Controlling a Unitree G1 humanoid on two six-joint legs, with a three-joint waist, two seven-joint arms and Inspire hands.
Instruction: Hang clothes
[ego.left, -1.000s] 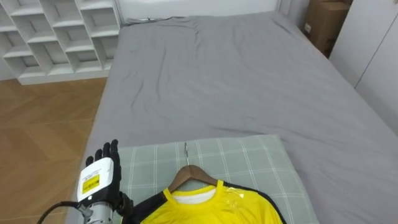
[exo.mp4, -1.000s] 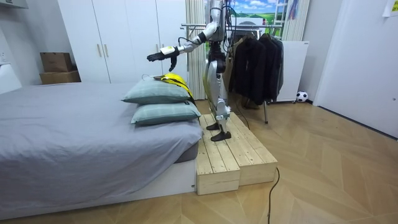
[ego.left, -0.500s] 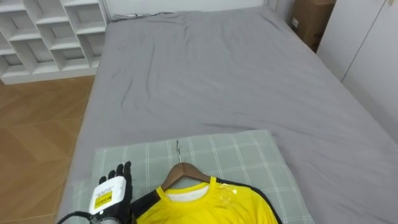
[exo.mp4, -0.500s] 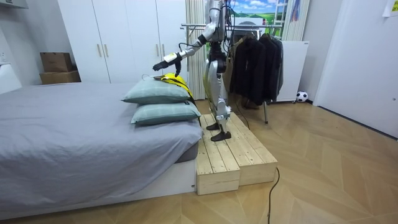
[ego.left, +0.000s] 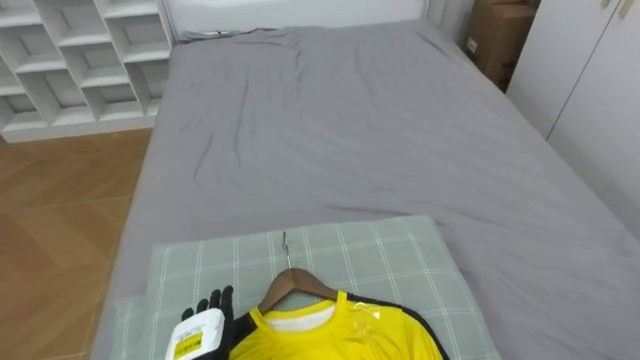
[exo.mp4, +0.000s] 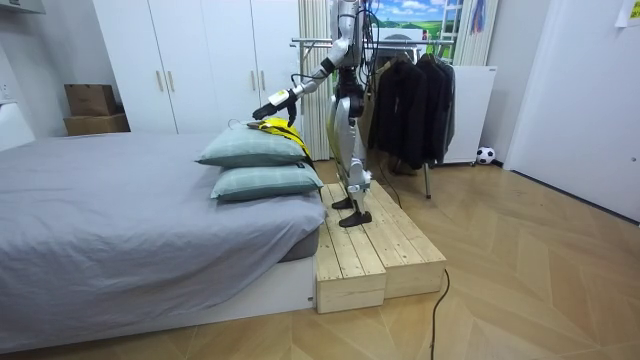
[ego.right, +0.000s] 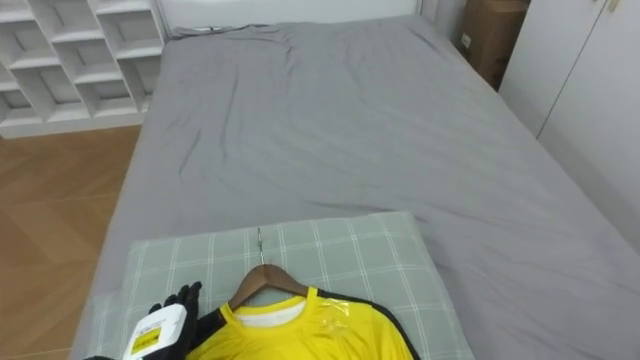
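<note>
A yellow shirt (ego.left: 335, 335) with black trim lies on a wooden hanger (ego.left: 297, 284), whose metal hook points toward the far side of the bed. Both rest on the upper of two green checked pillows (ego.left: 385, 250). My left hand (ego.left: 203, 328) hovers low at the shirt's left shoulder, fingers straight and open, holding nothing. In the room view I stand on a wooden platform (exo.mp4: 372, 250) beside the bed, left hand (exo.mp4: 272, 103) stretched just above the shirt (exo.mp4: 280, 126).
The grey bed (ego.left: 350, 130) stretches ahead. A white cube shelf (ego.left: 70, 60) is at the far left, a cardboard box (ego.left: 495, 40) and white wardrobe (ego.left: 590, 80) at the right. A clothes rack (exo.mp4: 410, 95) with dark garments stands behind me.
My left hand has dropped lower and moved right, up to the shirt's left shoulder. The head camera has shifted a little.
</note>
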